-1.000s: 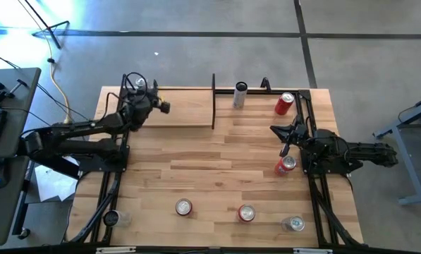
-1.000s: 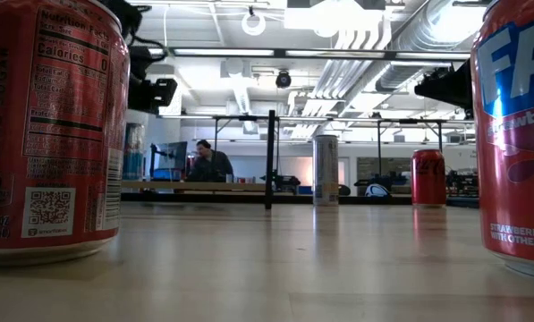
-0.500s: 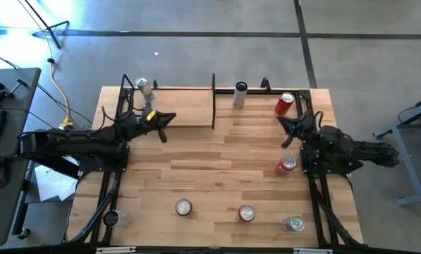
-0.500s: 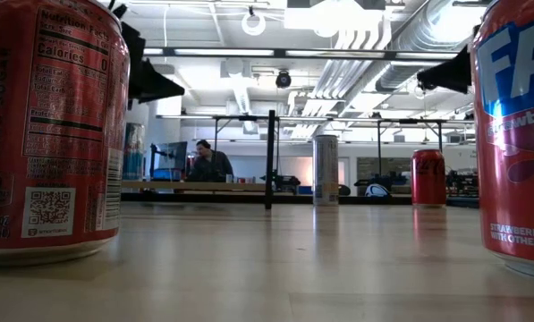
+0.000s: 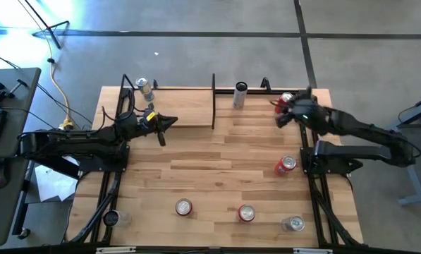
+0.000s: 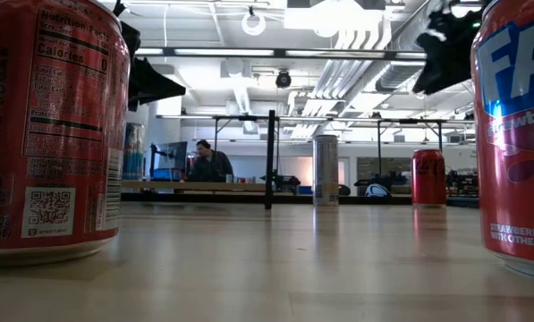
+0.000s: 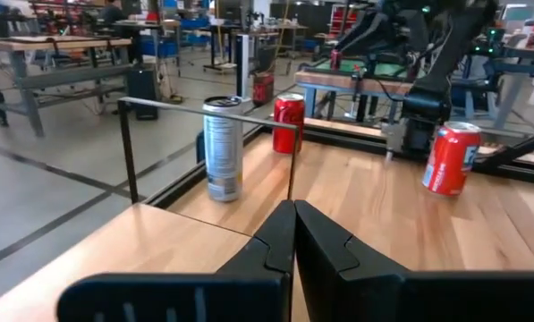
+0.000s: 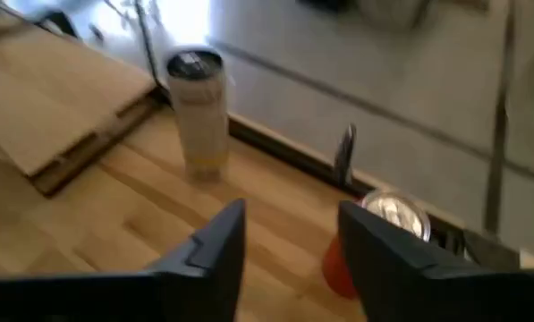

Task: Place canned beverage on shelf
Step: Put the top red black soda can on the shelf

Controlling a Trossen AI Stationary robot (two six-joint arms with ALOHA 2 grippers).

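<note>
- The right gripper reached over the table's far right corner, its fingers spread apart and empty, just above a red can.
- The left gripper hung over the shelf's front edge, fingers pressed together, holding nothing.
- The pale-wood shelf lay at the table's far left; a silver can stood at its back corner.
</note>
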